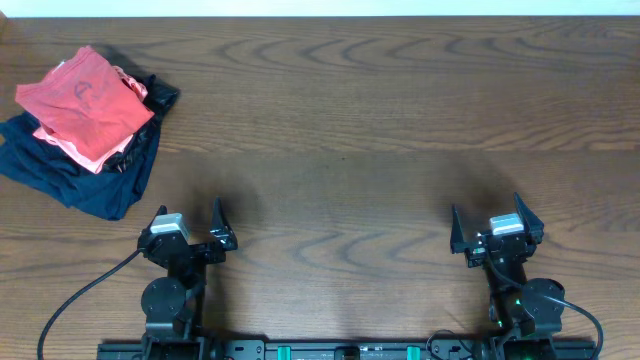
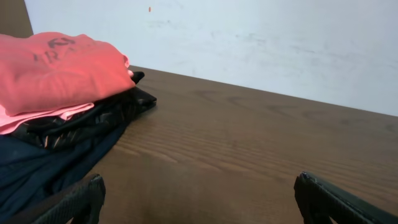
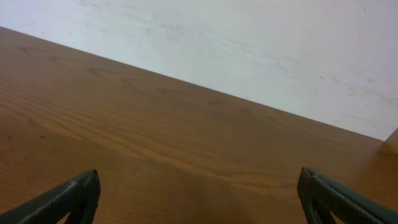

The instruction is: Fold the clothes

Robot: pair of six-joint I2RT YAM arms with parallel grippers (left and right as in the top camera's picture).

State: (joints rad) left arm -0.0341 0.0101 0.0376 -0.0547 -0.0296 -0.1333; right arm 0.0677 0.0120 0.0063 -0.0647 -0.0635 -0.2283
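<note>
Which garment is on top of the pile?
The red T-shirt with the dark logo; the lighter salmon-pink garment sits under it and the navy garment lies lowest.

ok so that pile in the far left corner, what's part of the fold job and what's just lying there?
Job:
- heathered red T-shirt with dark logo graphic, on top of the pile
- left gripper and right gripper, both open, apart from it

Lying about:
- lighter salmon-pink garment, under the shirt
- black garment
- navy blue garment, lowest

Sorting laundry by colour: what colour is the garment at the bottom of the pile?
The bottom garment is navy blue, clearest in the overhead view.
</note>
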